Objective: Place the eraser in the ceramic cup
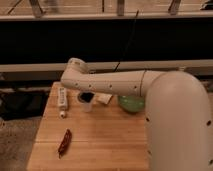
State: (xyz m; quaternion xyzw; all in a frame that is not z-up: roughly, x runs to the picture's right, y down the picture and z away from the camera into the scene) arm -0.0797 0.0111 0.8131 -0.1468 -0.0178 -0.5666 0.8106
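- One cup [86,103]: small, round, pale grey-white, dark inside. It stands upright near the back of the table, left of the middle, with the arm passing just above its rim.
- One small pale flat piece [104,98] lies just right of the cup, between it and the bowl. I cannot tell whether it is the eraser.
- One green bowl [131,104], wider than the cup, sits to the right, partly covered by the arm.
- One long white object [62,96] lies left of the cup, near the table's left edge.
- One dark red, thin object [64,142] lies well apart, toward the front left.
- One wooden table [105,142] bears all of these.
- One white arm [110,85] reaches from the right across the back of the table.
- One gripper: hidden behind the arm's far end, near the cup. I cannot tell whether it is spread, closed or holding anything.
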